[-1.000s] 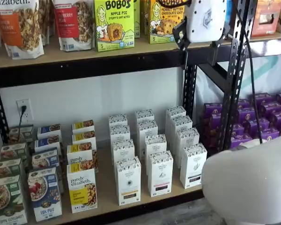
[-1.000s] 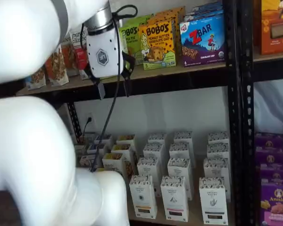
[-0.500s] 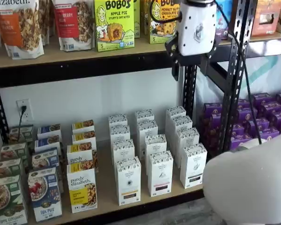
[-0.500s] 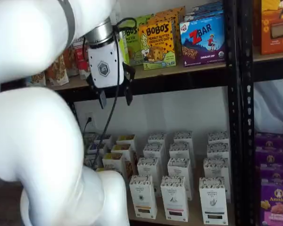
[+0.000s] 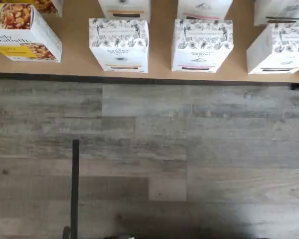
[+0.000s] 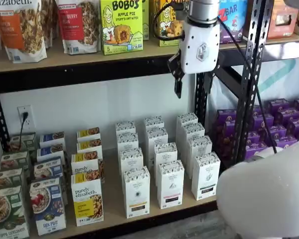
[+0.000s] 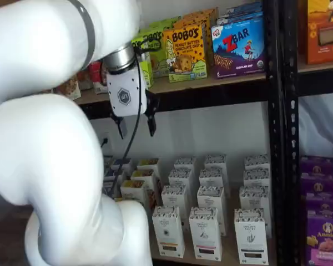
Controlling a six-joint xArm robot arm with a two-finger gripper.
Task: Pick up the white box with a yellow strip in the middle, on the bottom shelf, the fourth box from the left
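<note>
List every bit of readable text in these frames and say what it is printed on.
"BOBO'S APPLE PIE": green box, upper shelf.
"BOBO'S PEANUT BUTTER CHOCOLATE CHIP": yellow box.
"ZBAR": blue box.
"purely elizabeth.": white box with yellow panel, bottom shelf.
"ORGANIC PANTRY": white box, seen from the wrist.
"Annie's": purple box.
"5": corner of the green box.
Smaller print elsewhere is too blurred to read.

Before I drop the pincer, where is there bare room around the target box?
The open pincer hangs above the rows. Bare board on the bottom shelf separates the white box from the purely elizabeth box. Toward the pink-striped carton the gap is narrower, and another carton stands close behind.
</note>
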